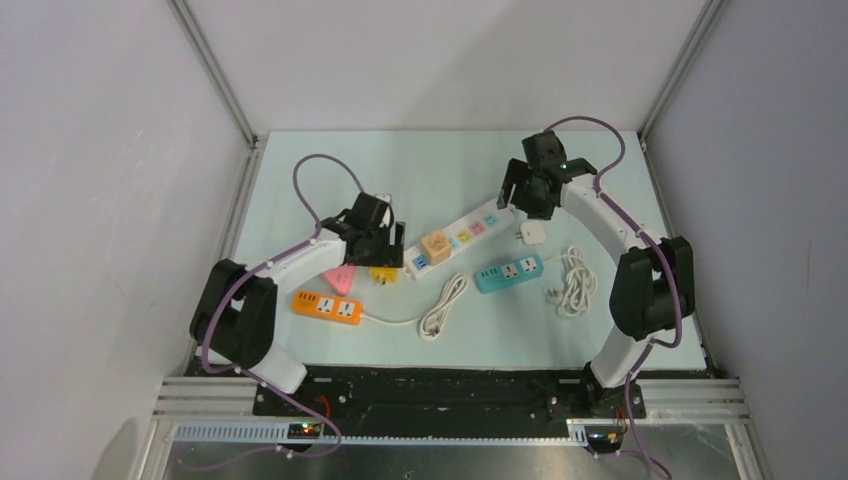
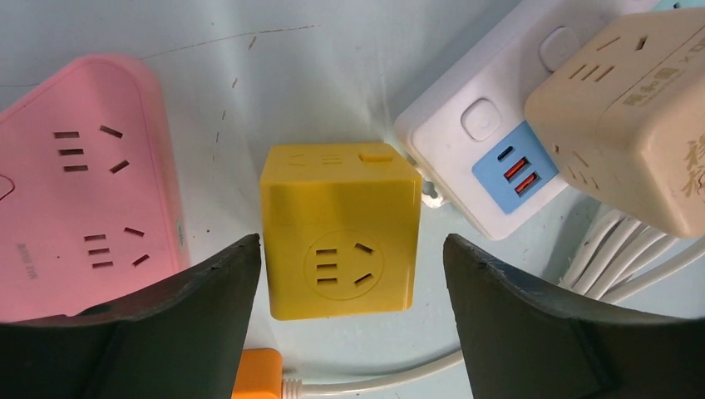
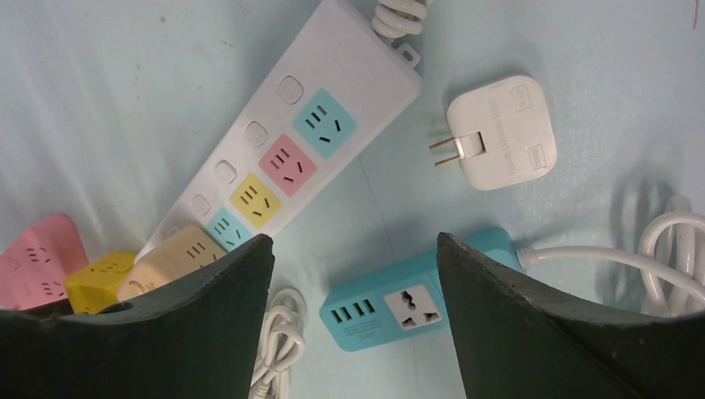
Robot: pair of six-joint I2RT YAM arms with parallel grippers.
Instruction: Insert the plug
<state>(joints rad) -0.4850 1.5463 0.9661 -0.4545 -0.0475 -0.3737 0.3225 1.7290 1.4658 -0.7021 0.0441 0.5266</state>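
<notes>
The plug (image 1: pixel 531 232) is a white square adapter lying flat with two metal prongs (image 3: pixel 446 151) pointing left; in the right wrist view the plug (image 3: pixel 503 133) lies beyond my fingers. My right gripper (image 1: pixel 525 200) (image 3: pixel 355 245) hangs open above the mat, between the white power strip (image 3: pixel 308 141) and the blue socket block (image 3: pixel 391 303), holding nothing. My left gripper (image 1: pixel 385 245) (image 2: pixel 351 258) is open, its fingers flanking a yellow socket cube (image 2: pixel 337 224) without clamping it.
A pink socket (image 2: pixel 75 183) lies left of the yellow cube. A beige cube (image 1: pixel 435 246) sits plugged on the white power strip (image 1: pixel 462 232). An orange strip (image 1: pixel 326 306) and coiled white cables (image 1: pixel 443 308) (image 1: pixel 575 280) lie nearer the bases.
</notes>
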